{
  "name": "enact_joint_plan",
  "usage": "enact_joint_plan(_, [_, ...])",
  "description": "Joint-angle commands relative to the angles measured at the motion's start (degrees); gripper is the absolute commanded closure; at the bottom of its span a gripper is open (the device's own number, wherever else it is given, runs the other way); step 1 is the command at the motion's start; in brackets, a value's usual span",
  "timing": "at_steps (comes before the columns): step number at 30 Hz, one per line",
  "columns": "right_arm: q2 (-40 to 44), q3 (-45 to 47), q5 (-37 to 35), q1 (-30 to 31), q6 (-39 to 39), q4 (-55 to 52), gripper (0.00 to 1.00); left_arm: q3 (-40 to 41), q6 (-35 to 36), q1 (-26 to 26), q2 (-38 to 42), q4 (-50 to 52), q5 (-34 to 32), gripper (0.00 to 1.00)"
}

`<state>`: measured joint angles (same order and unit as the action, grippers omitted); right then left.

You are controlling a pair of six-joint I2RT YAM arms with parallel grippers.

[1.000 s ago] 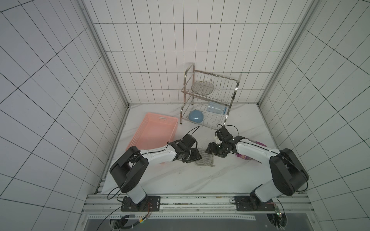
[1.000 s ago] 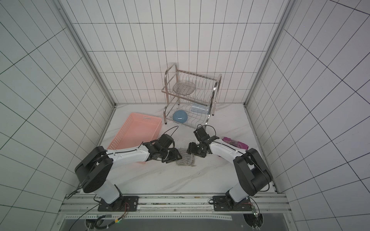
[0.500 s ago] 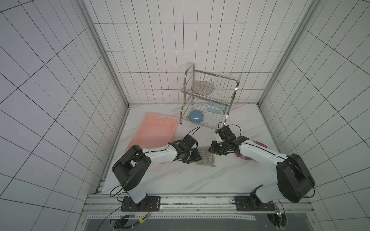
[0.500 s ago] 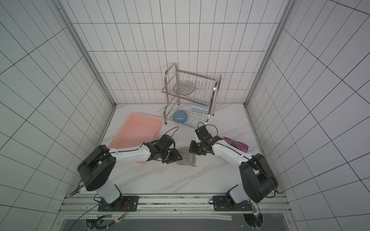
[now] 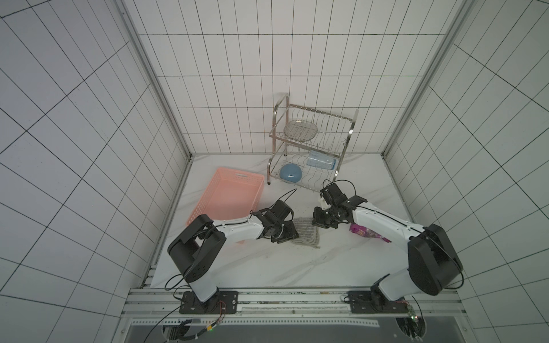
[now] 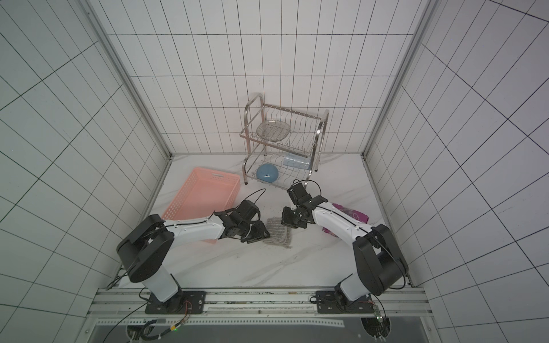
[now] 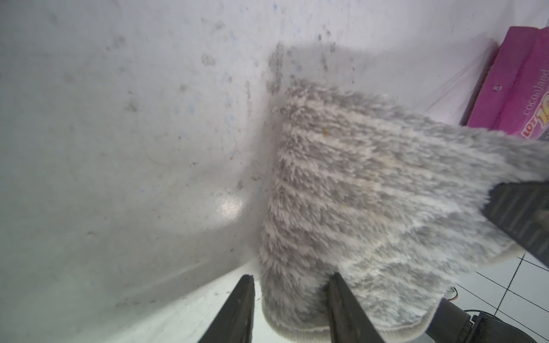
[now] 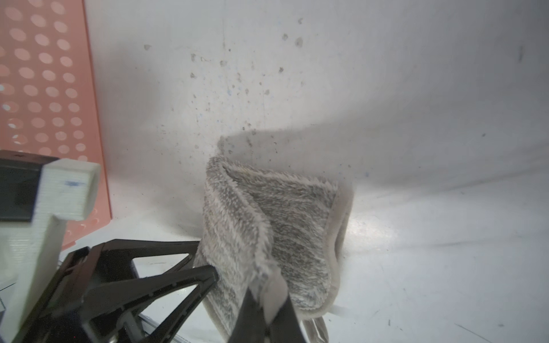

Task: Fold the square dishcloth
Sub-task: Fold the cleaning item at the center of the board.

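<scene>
1. When viewed from overhead, in both top views: square dishcloth (image 5: 306, 236) (image 6: 278, 234) lying rumpled on white marbled tabletop (image 5: 267, 267), near the closest corner of the pink basket (image 5: 240, 176) (image 6: 217, 175), not touching it. Left gripper (image 5: 289, 234) at the cloth edge nearer the basket. Right gripper (image 5: 317, 222) at the edge farther from the basket, clamped on a raised corner. Purple snack packet (image 5: 365, 233) farther still from the basket, partly under the right arm. Wire dish rack (image 5: 320, 114) beyond the basket, backed by white tiled walls (image 5: 237, 89).
2. From the left wrist: left gripper (image 7: 292, 276) parted, fingers straddling a hemmed corner of the fluffy striped cloth (image 7: 371, 193). One finger against the pile, a sliver of table showing beside the other. Speckled, grubby tabletop alongside.
3. From the right wrist: right gripper (image 8: 266, 297) pinched tight on the pale hem, cloth (image 8: 282, 222) standing in a loose upright fold. Left gripper's fingertip (image 8: 214, 271) touching the fold on its basket side. Perforated basket wall (image 8: 44, 74) behind.
</scene>
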<state>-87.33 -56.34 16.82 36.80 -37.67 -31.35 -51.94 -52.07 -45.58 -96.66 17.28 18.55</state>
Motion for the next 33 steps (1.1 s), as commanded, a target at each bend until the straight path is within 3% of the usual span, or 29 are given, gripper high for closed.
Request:
enact_joint_plan(1, [-2.89, -1.31, -2.17, 0.48, 1.19, -4.59, 0.94, 0.19, 0.13, 0.34, -1.15, -1.25, -0.1, 0.58])
enact_joint_plan(17, [-6.29, -3.52, -7.49, 0.71, 3.63, -2.44, 0.93, 0.74, 0.39, 0.15, -3.2, -2.24, -0.42, 0.61])
enact_joint_plan(27, [-10.23, -3.72, -8.91, 0.56, 5.17, -0.8, 0.88, 0.54, 0.57, 0.14, -3.83, -2.34, -0.51, 0.61])
enact_joint_plan(33, [-11.16, -3.12, -9.1, 0.6, 6.18, 0.58, 0.8, 0.44, 0.28, -0.07, -3.92, -2.42, -0.66, 0.6])
